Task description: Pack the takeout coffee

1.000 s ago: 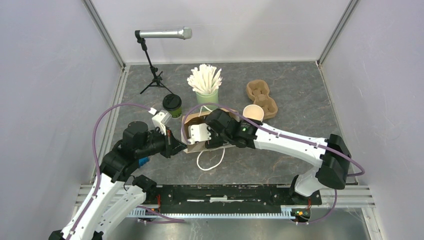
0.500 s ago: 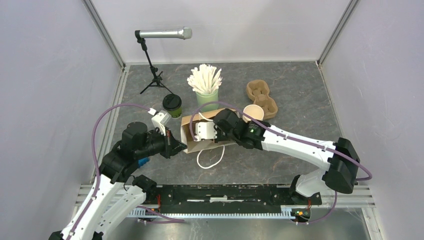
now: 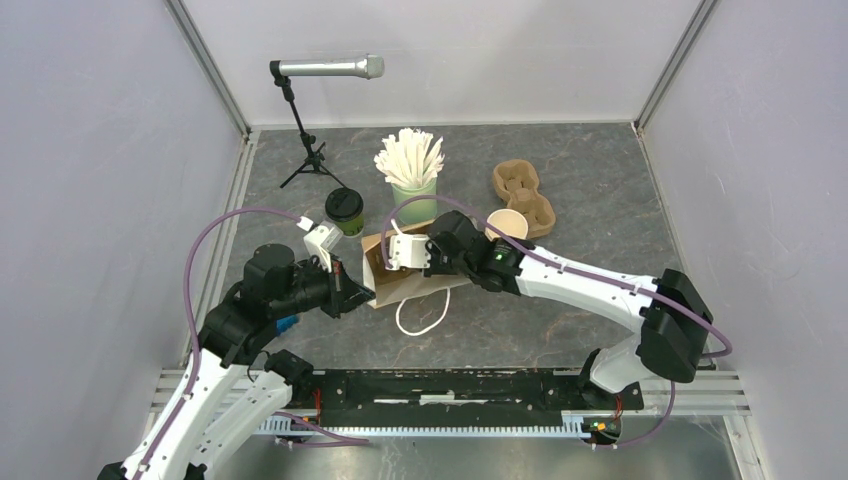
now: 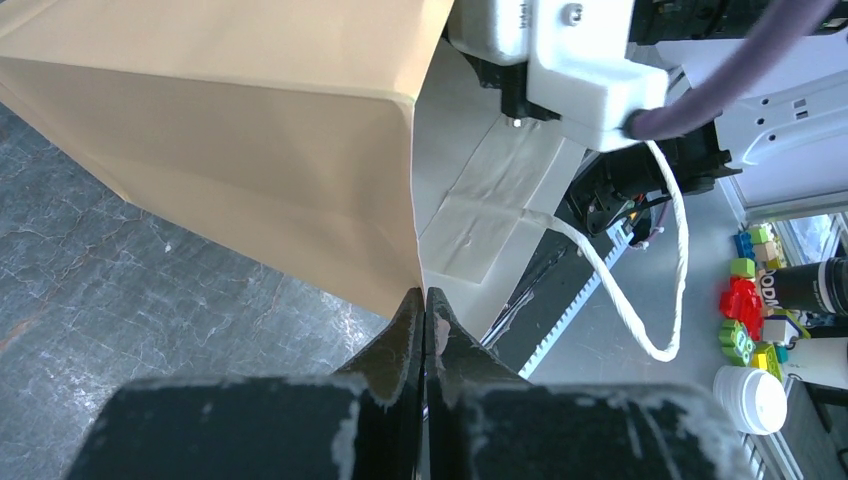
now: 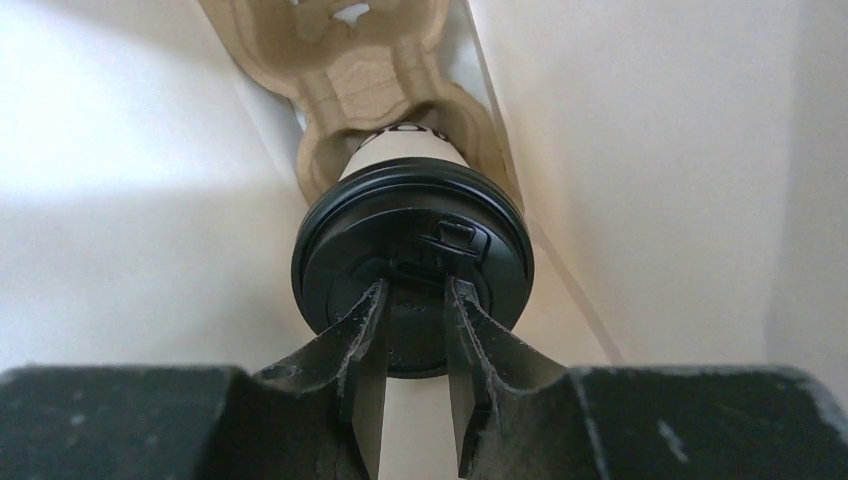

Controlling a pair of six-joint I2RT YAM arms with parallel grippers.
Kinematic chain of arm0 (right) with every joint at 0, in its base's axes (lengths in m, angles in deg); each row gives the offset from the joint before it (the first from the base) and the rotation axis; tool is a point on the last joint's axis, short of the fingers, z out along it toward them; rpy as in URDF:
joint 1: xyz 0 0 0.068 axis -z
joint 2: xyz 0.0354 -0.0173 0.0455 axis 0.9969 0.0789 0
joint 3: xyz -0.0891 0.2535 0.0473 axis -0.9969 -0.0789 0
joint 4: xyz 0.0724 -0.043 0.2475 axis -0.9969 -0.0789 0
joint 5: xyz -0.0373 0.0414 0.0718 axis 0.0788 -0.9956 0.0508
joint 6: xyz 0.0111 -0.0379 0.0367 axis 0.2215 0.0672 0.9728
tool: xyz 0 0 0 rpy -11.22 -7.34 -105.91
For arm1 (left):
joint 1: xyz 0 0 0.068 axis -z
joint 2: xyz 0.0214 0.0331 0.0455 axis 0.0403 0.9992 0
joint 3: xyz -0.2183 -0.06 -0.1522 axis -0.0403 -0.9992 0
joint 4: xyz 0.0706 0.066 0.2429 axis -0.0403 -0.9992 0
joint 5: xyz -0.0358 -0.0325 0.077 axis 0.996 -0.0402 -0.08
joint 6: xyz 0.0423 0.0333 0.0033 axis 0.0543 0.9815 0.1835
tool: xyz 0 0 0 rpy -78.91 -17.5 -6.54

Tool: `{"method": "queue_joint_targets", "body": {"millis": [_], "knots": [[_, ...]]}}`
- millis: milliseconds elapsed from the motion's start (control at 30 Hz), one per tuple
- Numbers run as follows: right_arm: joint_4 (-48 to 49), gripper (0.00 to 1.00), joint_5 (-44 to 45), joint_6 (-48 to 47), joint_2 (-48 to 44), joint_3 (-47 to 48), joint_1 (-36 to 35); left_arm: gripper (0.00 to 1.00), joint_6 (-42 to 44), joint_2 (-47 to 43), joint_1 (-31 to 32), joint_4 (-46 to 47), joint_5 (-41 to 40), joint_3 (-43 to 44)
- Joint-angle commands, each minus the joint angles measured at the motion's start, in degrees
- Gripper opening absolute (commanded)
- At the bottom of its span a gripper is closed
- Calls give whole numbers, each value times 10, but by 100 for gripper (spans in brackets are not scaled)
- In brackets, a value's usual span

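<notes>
Standing upright, the paper bag [image 4: 230, 150] was pinched at its mouth corner by the left gripper [image 4: 424, 292], jaws clenched. Inside the bag, a cardboard carrier [image 5: 340, 80] was occupied by the white cup [image 5: 405, 148]. Its black lid [image 5: 330, 250] was met by the right gripper [image 5: 415, 290], jaws narrowly parted, grasp not discernible. The olive-green cup [image 3: 344, 211] was seen upright just beyond the bag's mouth. Cup print could not be read.

Top view looks down; close left-wrist view shares the bag [image 3: 420, 288].

Only a partial, unreadable dark print shows on the white cup [image 5: 404, 148].
</notes>
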Motion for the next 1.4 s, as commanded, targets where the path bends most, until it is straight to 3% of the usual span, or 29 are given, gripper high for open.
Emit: {"method": "queue_joint_targets", "body": {"millis": [0,267,533,1367], "knots": [[52,32,-6,22,10,-20,12,2,-16,-5,2,21,17,-1],[86,32,1,32,19,-34,21,2,-18,-10,2,18,15,-2],[86,34,-50,45,36,1,21,2,-16,-5,2,19,20,0],[108,34,-43,74,60,-4,21,2,-18,-11,2,10,18,3]]}}
